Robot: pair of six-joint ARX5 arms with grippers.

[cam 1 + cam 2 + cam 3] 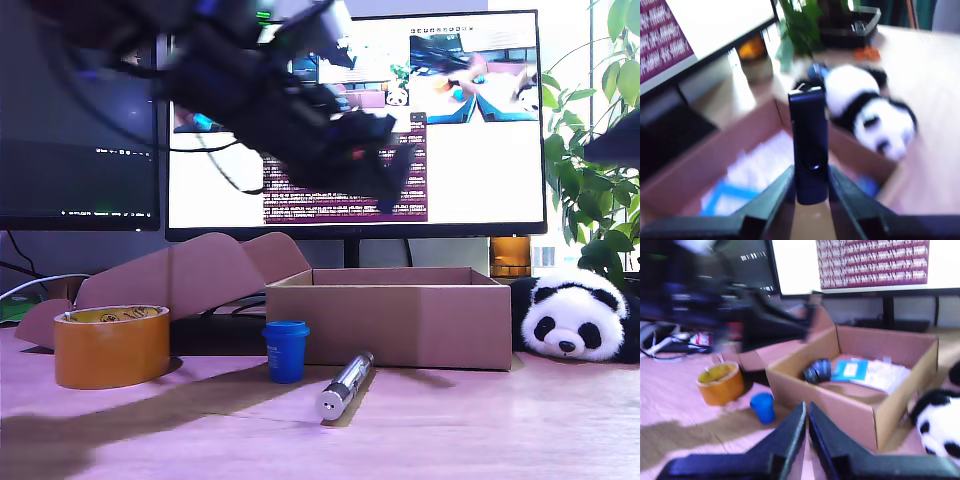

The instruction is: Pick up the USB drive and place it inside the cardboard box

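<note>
Pinkish wood made up the desk [500,420], with two monitors behind it. Going near to far in the exterior view: a silver cylinder [345,385] lay closest, a small blue cup [286,350] just beyond it at about ten o'clock, a roll of tape [111,345] well off at nine o'clock, then the cardboard box [390,318], with a toy panda [572,318] at the box's three o'clock and a flattened cardboard piece [190,275] at its nine o'clock.

My first gripper [810,192] was clenched on the USB drive [809,145], which stood upright between the jaws, held only by its lower end. It hung in the air above the box's open top, well away from the corner closest to the panda. My second gripper [807,432] had its jaws pressed together on nothing, hovering in front of the box.

The risk, as I judged it, was a release too close to the box's edge. Dropped from height, the stick could strike the rim and bounce out. The shallow grip might also let it tilt or slip early. The first wrist view was blurred, so exact alignment over the opening could not be told.
</note>
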